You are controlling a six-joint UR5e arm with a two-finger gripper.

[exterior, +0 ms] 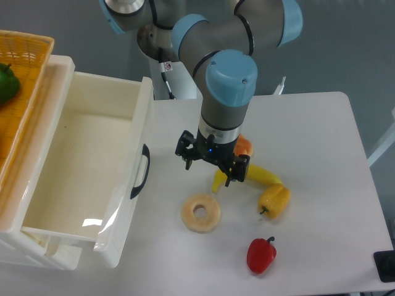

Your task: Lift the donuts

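White table (321,123), grey wall (345,43) behind; fingers (187,161) spread apart, empty, above the donuts (201,213)

Single fixed camera, set high in front of the worktop (321,123), looking steeply down, fairly near, arm (225,92) entering from the far edge, open drawer (92,179) at left

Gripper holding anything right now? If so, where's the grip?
Nothing held. The gripper hangs open above the pale tan ring-shaped toy donut, not touching it.
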